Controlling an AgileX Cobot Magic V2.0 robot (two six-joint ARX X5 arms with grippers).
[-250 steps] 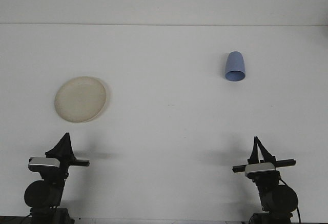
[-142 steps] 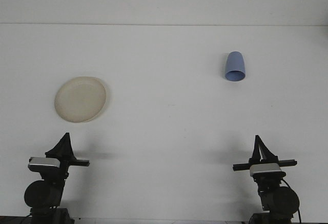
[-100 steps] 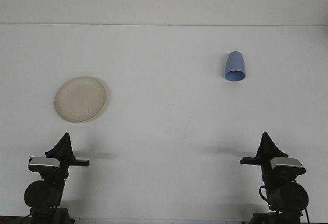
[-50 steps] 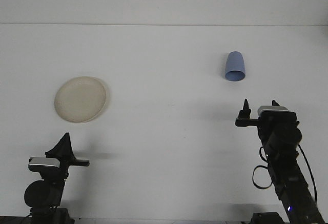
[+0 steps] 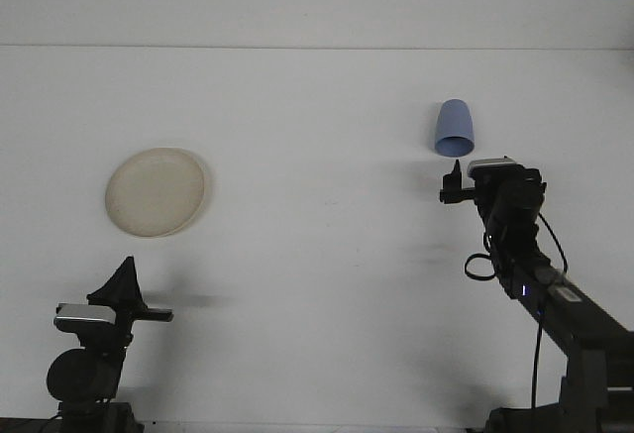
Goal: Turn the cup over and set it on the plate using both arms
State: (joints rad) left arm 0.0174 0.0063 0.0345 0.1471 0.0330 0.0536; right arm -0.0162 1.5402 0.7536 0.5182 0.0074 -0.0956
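Hardly anything is done yet, by my reckoning; the blue cup (image 5: 455, 129) lies on its side on the white table (image 5: 317, 245), out at about one o'clock, untouched; the right gripper (image 5: 466, 169) hovers just short of it, its fingers spread and empty. The left gripper (image 5: 123, 281) waits at seven o'clock, apparently pinched to a point and empty. Grasping, righting and placing all remain. The cup looks smooth, tapered plastic; the cream plate (image 5: 157, 191), at ten o'clock, is round, shallow and matte.

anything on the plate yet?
No. The plate shows only its bare cream surface. The blue cup lies apart on the table, right of centre, mouth toward me, so its inside shows. The right gripper is just in front of it.
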